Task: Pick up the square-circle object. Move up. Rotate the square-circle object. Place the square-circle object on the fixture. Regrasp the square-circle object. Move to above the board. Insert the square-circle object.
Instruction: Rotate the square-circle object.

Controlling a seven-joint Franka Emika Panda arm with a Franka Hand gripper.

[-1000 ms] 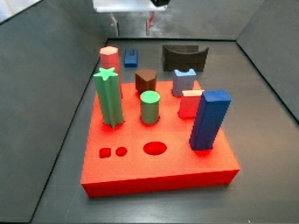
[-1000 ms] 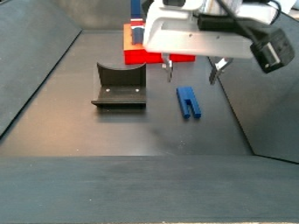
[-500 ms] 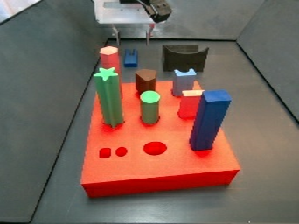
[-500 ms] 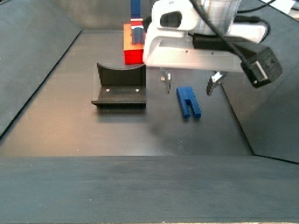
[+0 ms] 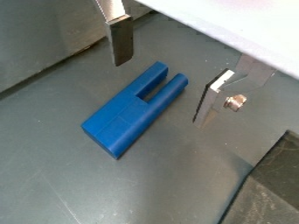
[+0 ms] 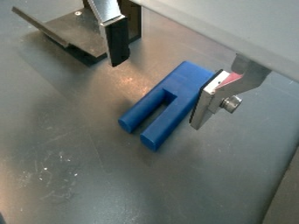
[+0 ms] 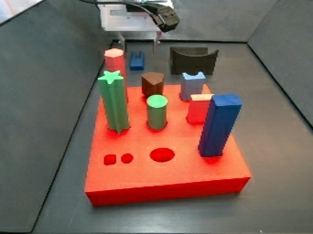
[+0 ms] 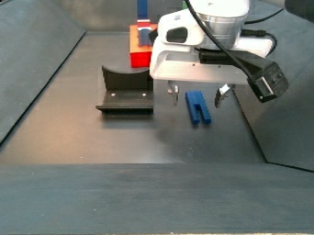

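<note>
The square-circle object (image 5: 131, 112) is a blue oblong block with two prongs (image 7: 137, 62), lying flat on the grey floor (image 6: 70, 166) in both wrist views. It also shows in both side views (image 8: 200, 110), behind the board. My gripper (image 5: 160, 89) is open and low over it, one finger (image 6: 117, 39) on each side of the block, neither clearly touching. In a side view the gripper (image 8: 197, 92) hangs right of the fixture (image 8: 125, 92). The dark fixture (image 7: 192, 61) stands beyond the red board (image 7: 184, 174).
Upright pegs crowd the board: a green star post (image 7: 113, 101), a green cylinder (image 7: 156, 111), a tall blue square post (image 7: 221, 123), and red, brown and light-blue ones. Sloping grey walls (image 8: 37, 83) enclose the floor. The fixture's edge (image 6: 76, 39) lies near one finger.
The gripper has come down from well above the floor until its open fingers straddle the blue block. The block has not moved.
</note>
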